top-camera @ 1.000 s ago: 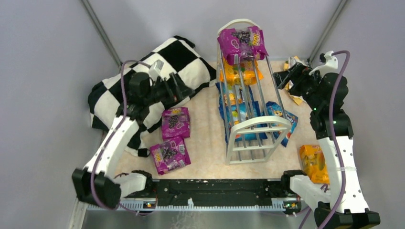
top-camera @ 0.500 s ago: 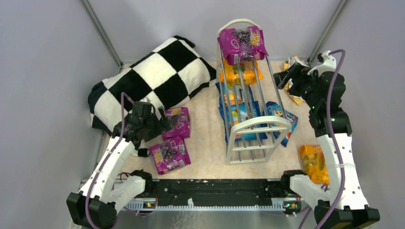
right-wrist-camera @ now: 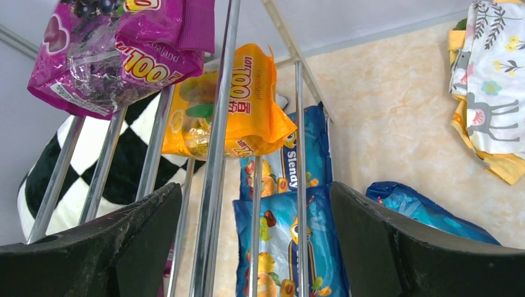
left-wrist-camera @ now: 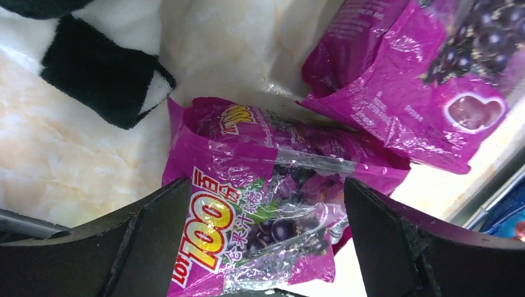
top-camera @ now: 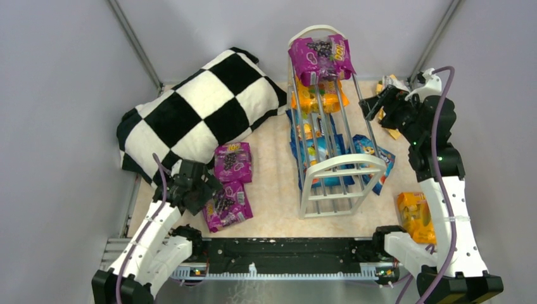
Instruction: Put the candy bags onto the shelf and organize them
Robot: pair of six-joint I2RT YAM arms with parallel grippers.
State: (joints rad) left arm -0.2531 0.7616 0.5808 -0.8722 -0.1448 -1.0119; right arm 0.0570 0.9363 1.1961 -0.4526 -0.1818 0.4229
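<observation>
The white wire shelf [top-camera: 332,166] stands mid-table. It holds a purple bag [top-camera: 320,58] on top, an orange bag [top-camera: 318,98] below it and blue bags [top-camera: 315,144] lowest. Two purple bags [top-camera: 233,161] [top-camera: 227,206] lie left of it. My left gripper [top-camera: 208,193] is open over the nearer one, which shows between its fingers in the left wrist view [left-wrist-camera: 260,210]. My right gripper [top-camera: 372,107] is open and empty beside the shelf's right rods [right-wrist-camera: 216,154]. It faces the orange bag [right-wrist-camera: 241,105] and blue bags [right-wrist-camera: 291,247].
A black-and-white checked pillow [top-camera: 190,111] lies at the back left; its corner [left-wrist-camera: 105,74] is near the left gripper. A blue bag [top-camera: 375,158] lies on the table by the shelf's right side. An orange bag [top-camera: 415,215] lies near right. Patterned cloth [right-wrist-camera: 489,93] lies at the back right.
My left arm has pulled back from the pillow toward me and come down over the nearer purple bag. My right gripper has hardly moved.
</observation>
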